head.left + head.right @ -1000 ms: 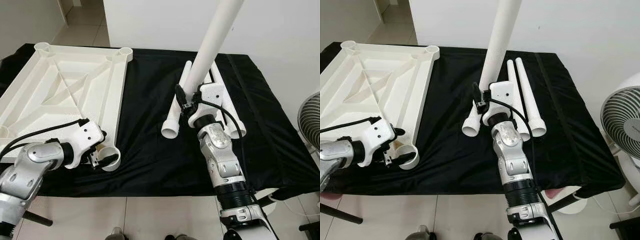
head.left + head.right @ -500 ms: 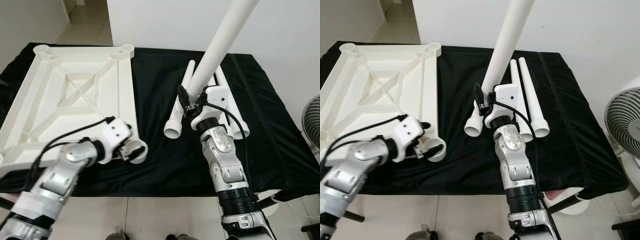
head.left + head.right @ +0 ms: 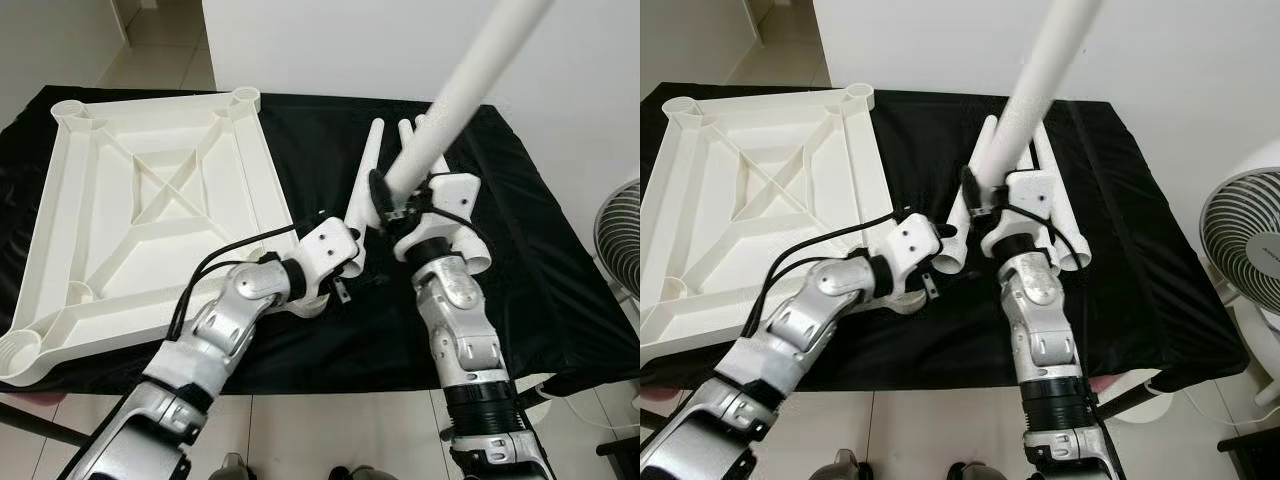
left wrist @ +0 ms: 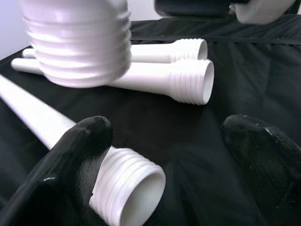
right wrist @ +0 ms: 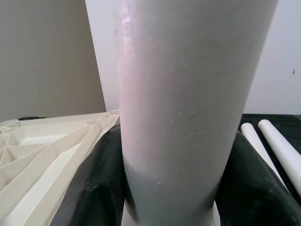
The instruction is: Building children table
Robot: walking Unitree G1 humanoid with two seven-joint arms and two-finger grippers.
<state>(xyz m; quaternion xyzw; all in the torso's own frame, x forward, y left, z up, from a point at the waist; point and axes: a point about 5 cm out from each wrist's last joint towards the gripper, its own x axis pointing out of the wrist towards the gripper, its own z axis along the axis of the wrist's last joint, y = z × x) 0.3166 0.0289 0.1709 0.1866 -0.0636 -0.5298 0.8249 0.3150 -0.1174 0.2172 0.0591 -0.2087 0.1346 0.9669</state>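
Observation:
The white tabletop (image 3: 150,200) lies upside down on the black cloth, its corner sockets facing up. My right gripper (image 3: 388,193) is shut on a long white leg (image 3: 470,80) that slants up and to the right; its black fingers (image 5: 101,188) press both sides of the tube (image 5: 183,94). My left gripper (image 3: 930,282) is open beside the tabletop's near right corner. Between its fingers (image 4: 70,155) lies the threaded end of a lying leg (image 4: 127,188). The held leg's threaded end (image 4: 77,42) hangs just above. Two more legs (image 4: 188,80) lie behind.
The black cloth (image 3: 540,280) covers the whole table, whose front edge runs just below my arms. A standing fan (image 3: 1240,240) is off the table's right side. Tiled floor (image 3: 320,430) shows below, and a white wall (image 3: 1200,60) is behind.
My left arm swung right from the tabletop's near corner to the lying legs. The tabletop turned, its near corner now further right. The held leg tilted more to the right.

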